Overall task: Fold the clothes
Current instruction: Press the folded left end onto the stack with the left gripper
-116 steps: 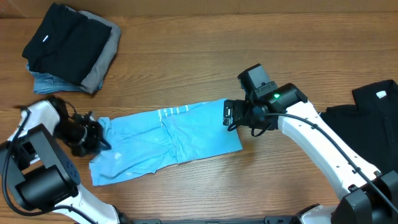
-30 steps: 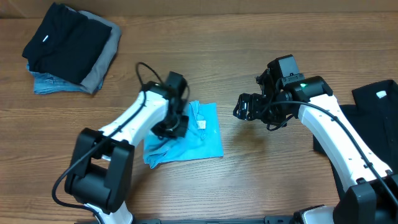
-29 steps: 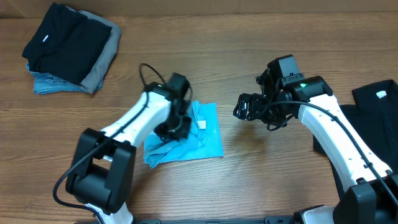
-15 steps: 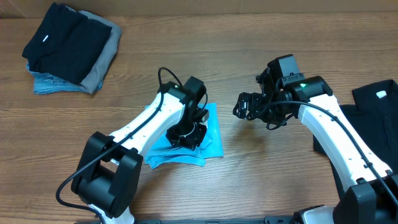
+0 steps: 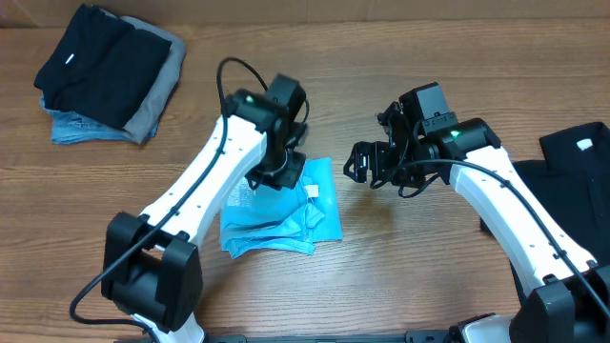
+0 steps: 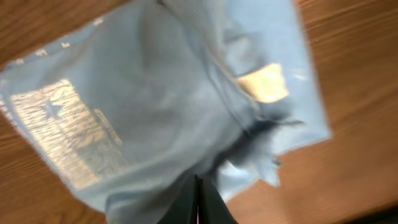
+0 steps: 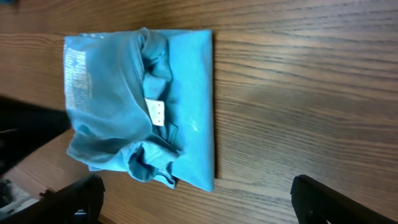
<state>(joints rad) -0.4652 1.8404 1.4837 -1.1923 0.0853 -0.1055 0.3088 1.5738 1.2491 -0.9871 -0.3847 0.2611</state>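
The light blue T-shirt [image 5: 286, 217] lies folded into a rumpled rectangle on the wooden table, its white neck label [image 5: 312, 190] facing up. It also shows in the left wrist view [image 6: 155, 112] and the right wrist view [image 7: 130, 106]. My left gripper [image 5: 275, 175] hovers over the shirt's far edge; its fingers [image 6: 198, 202] are pressed together with nothing seen between them. My right gripper [image 5: 362, 168] is wide open [image 7: 196, 185] and empty, just right of the shirt. A black garment [image 5: 562, 186] with a white label [image 5: 583, 145] lies at the right edge.
A stack of folded clothes [image 5: 105, 71], black on top of grey and blue, sits at the far left corner. The left arm [image 5: 205, 176] stretches across the table's middle. Bare wood lies between the shirt and the black garment.
The shirt, stretched out long before, is now folded over on itself. In the last second my left gripper swept right over it, then lifted back toward its far edge. My right gripper barely moved.
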